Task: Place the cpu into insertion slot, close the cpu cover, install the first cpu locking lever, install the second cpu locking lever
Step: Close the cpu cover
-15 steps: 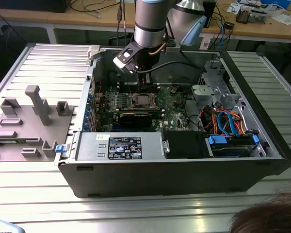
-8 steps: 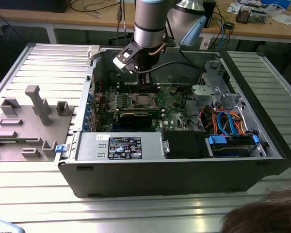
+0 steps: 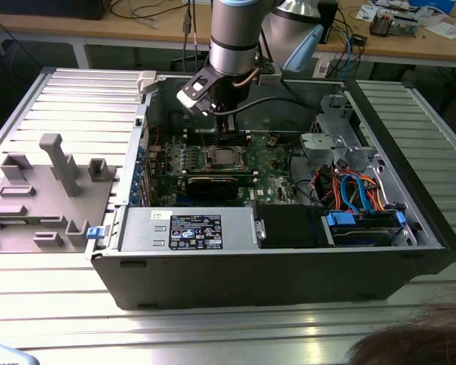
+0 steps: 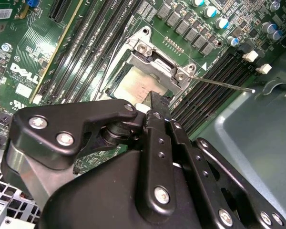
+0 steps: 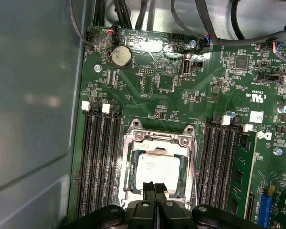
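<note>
CPU (image 5: 157,168) is sitting flat in the insertion slot (image 5: 133,183), silver top facing up, with the CPU cover (image 5: 158,141) framing it; whether that frame is lying fully down I cannot tell. The gripper (image 5: 155,187) is hovering at the chip's edge with its fingers pressed together and nothing between them. The chip is looking light, rigid and smooth-topped, and probably fragile on its contact side, so it is best taken by two opposite edges and kept level. One thin locking lever (image 4: 224,84) is standing free beside the socket. Room is tight: memory slots (image 5: 97,162) are flanking the socket on the green motherboard (image 5: 181,86), deep inside the open computer case (image 3: 289,274), which is lying on a ribbed metal table (image 3: 213,327).
</note>
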`<state>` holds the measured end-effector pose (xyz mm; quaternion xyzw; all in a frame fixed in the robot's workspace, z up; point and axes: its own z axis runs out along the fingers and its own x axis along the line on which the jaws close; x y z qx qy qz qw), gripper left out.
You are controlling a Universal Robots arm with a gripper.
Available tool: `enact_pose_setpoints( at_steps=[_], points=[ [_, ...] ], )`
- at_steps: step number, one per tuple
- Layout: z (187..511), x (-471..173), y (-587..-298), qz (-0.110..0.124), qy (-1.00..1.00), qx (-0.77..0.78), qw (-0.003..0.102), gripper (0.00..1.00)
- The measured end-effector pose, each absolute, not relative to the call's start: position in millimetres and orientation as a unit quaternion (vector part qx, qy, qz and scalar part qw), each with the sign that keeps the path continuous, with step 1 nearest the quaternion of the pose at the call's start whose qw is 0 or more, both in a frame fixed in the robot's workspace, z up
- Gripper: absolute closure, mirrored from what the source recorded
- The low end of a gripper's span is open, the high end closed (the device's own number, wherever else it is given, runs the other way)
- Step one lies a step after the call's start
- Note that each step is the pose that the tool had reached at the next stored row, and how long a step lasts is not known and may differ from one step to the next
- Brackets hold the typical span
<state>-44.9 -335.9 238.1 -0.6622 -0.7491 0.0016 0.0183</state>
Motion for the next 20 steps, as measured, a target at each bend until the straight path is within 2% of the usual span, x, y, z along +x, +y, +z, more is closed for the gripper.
enact_pose_setpoints(
  at_steps=[20],
  points=[
    [225.6, -50.5, -335.9, 0.002, -0.751, -0.661, 0.018, 0.89]
  ],
)
